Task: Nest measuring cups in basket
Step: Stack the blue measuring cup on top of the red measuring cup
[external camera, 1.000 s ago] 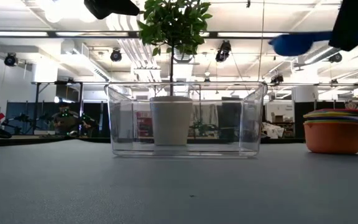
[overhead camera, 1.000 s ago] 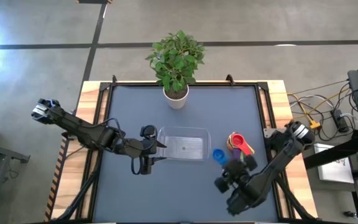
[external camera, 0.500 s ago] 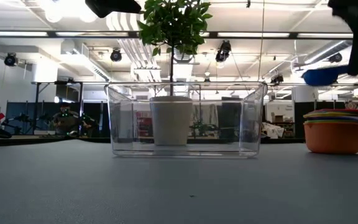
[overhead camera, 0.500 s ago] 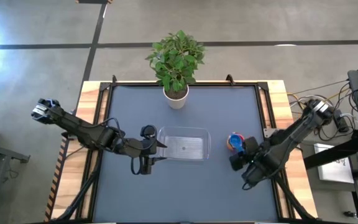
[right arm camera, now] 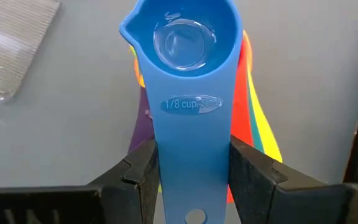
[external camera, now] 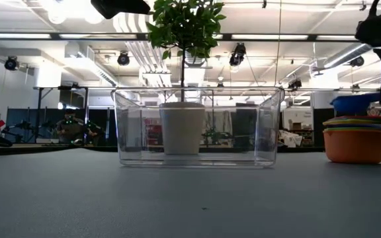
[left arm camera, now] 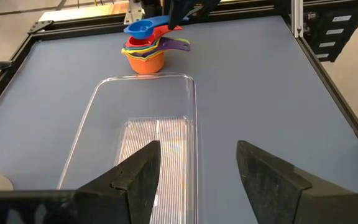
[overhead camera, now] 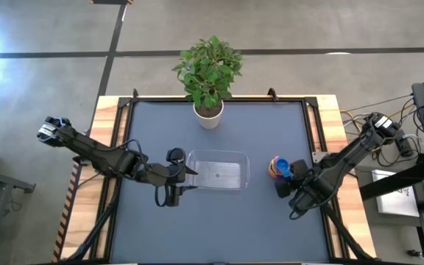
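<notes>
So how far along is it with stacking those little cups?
Several cups are already nested in a stack beside the basket. The right gripper holds the blue cup by its handle over that stack. The basket is empty; the left gripper waits at its end.

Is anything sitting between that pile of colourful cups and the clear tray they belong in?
Nothing visible: bare table lies between the stacked measuring cups and the basket. The plant pot stands off to the side.

worktop: dark grey mat, wood edges
on it: clear basket centre, plant pot far edge, my cup stack right
</notes>
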You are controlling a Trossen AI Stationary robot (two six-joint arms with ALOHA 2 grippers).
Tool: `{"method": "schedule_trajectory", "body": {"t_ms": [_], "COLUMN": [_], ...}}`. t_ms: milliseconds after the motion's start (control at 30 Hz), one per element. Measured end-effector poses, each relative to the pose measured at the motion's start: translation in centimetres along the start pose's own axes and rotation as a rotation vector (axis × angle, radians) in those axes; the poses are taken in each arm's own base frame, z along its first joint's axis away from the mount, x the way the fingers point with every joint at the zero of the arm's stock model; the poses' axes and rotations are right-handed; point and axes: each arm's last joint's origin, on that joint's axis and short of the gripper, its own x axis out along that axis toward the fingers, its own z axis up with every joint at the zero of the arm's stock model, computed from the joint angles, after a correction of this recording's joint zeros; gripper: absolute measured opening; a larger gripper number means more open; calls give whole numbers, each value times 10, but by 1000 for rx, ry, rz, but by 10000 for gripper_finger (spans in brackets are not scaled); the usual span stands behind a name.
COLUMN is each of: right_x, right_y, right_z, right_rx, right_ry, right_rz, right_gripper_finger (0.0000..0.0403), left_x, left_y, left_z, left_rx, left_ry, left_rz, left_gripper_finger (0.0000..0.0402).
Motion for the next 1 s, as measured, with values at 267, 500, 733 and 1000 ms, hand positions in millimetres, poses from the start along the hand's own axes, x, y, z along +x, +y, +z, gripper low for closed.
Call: {"method": "schedule_trajectory", "body": {"t_ms": [267, 500, 733, 1000], "right_x": [-8, -16, -14, -13], "right_y": [5, 3, 4, 4], "right_z": [2, 6, 9, 9], "right_rx": [-24, -22, -17, -55], "right_ry": [7, -10, -13, 13], "right_rz": [24, -10, -29, -36], "right_gripper_finger": [215, 274, 280, 267], "left_x": [0, 0, 0, 0], "left_y": [0, 0, 0, 0], "left_z": [0, 0, 0, 0], "left_rx": [2, 8, 10, 10], "left_ry": [0, 0, 0, 0], "left_rz": [0, 0, 0, 0], "left_gripper_finger": [194, 194, 194, 194]}}
